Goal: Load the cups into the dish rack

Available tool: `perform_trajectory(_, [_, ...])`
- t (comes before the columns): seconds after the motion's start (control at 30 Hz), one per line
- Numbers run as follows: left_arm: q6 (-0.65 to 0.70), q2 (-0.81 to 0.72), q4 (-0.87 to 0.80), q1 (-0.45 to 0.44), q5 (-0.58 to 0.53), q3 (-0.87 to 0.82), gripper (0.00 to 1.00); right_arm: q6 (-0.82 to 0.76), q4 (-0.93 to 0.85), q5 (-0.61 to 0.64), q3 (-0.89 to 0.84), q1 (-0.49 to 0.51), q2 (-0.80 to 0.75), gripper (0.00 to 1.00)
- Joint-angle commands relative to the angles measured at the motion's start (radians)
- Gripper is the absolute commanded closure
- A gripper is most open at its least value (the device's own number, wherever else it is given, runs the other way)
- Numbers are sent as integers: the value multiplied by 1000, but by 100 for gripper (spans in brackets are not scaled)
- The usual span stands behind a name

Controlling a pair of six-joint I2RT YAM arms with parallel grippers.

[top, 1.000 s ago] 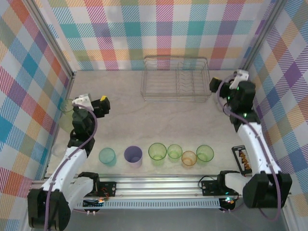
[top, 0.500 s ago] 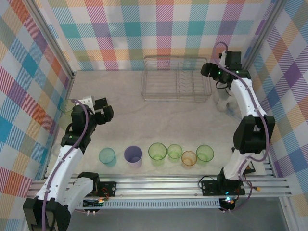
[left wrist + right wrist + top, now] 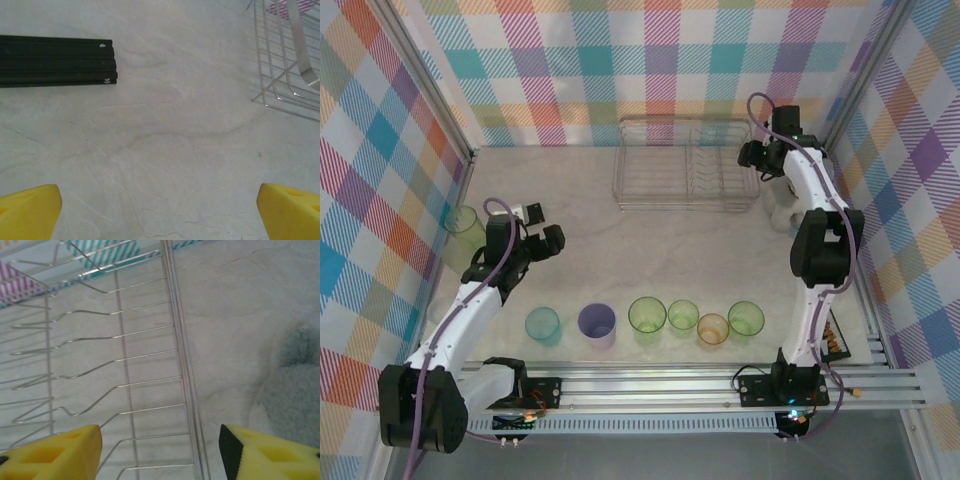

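With fingers [image 3: 27, 210] spread empty on both, the left gripper [image 3: 548, 240] hangs over bare table, the right gripper [image 3: 752, 155] waiting over the dish rack [image 3: 680, 206] edge.

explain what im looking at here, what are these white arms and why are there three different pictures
These are two white robot arms bolted to the near edge of a table. The wide picture looks down from behind them. The other two come from a small camera on each wrist, so the yellow blocks at the bottom corners are that arm's own fingers. The left gripper is open and empty, over bare table. The right gripper is open and empty too, over the plate dividers of the wire dish rack at the back. Along the front stand a teal cup, a lavender cup, a wide green cup, a small green cup, an orange cup and a last green cup. A tall green cup stands by the left wall. No cup is in the rack.
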Motion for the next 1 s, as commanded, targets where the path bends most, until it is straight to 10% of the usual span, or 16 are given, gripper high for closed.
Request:
perform_trajectory(0.0, [-28, 23, 26, -18, 9, 10, 0, -80, -58, 67, 93, 16, 70, 39])
perform_trajectory(0.63, [-43, 46, 34, -26, 33, 13, 0, -128, -89, 134, 144, 43, 168, 78])
perform_trajectory(0.97, [-104, -96, -21, -26, 57, -22, 0, -94, 49, 59, -168, 113, -69, 100])
